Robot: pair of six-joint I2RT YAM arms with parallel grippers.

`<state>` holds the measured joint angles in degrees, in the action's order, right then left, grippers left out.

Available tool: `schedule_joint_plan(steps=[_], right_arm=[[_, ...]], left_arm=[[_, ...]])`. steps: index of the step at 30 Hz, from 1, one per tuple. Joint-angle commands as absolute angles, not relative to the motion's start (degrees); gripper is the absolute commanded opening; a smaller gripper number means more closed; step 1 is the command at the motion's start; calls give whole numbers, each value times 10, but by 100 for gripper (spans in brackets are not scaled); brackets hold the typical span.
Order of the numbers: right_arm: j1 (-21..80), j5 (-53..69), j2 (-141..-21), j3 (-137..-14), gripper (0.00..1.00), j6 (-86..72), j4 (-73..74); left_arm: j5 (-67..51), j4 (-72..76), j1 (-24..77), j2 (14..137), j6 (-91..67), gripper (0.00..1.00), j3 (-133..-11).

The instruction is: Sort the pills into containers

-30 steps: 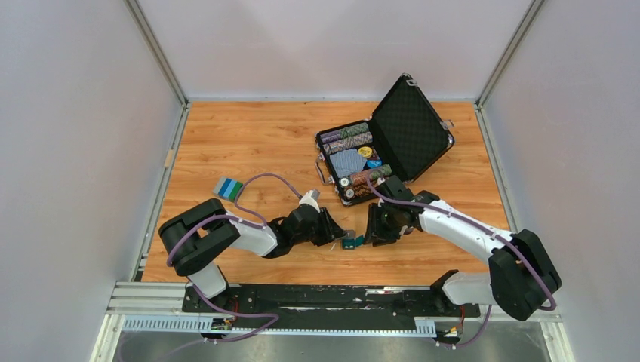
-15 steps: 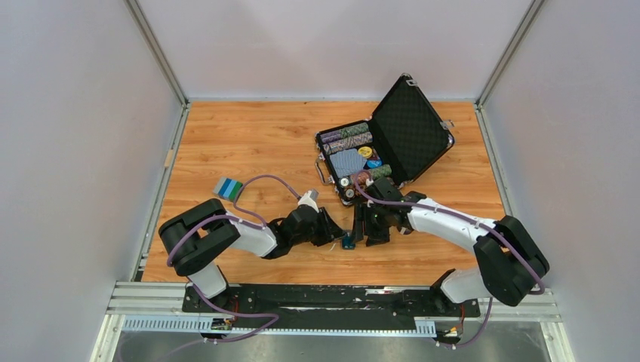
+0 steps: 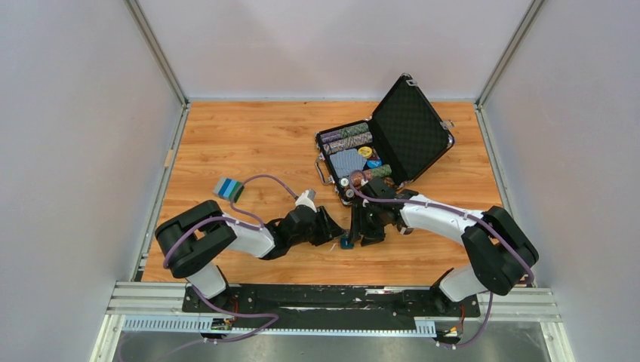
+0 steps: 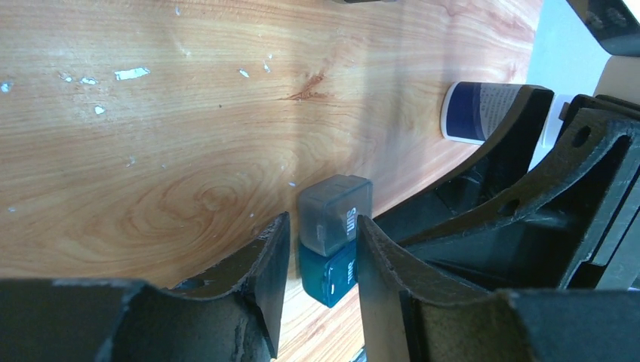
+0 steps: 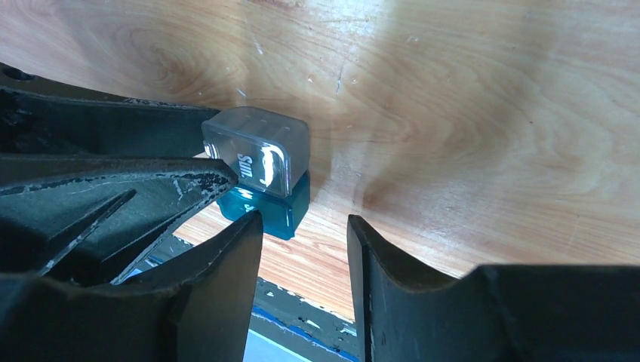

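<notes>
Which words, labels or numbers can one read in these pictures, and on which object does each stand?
"Sun": on the translucent lid of the pill box.
White print on the box's teal half: too blurred to read.
Blue label on the bottle: print too small to read.
Chip case: contents too small to read.

The worktop (image 3: 249,136) is warm orange-brown wood grain, flecked white in places; the container (image 4: 334,241) has a dark-teal half and a cloudy grey half with white lettering; the chip case (image 3: 411,124) is black with a diamond-quilted lining, its chip rolls (image 3: 347,136) striped purple and green beside blue and yellow pieces; a small block (image 3: 228,188) is striped grey, blue and green; the left arm (image 3: 249,235) and right arm (image 3: 445,215) are white and black, their cables (image 3: 260,179) purple.
</notes>
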<state>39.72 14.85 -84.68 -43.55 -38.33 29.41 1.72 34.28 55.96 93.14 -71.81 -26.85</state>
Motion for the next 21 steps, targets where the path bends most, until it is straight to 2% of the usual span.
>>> schedule_joint_plan(steps=[1,15,21], right_arm=[[402,133,-855,-440,45,-375,282],[402,125,-867,-448,39,-390,279],[402,127,-869,-446,37,-398,274]], left_arm=[[25,356,562,910,-699,47,-261],[-13,357,571,874,-626,45,-246],[-17,339,583,873,-607,37,-249]])
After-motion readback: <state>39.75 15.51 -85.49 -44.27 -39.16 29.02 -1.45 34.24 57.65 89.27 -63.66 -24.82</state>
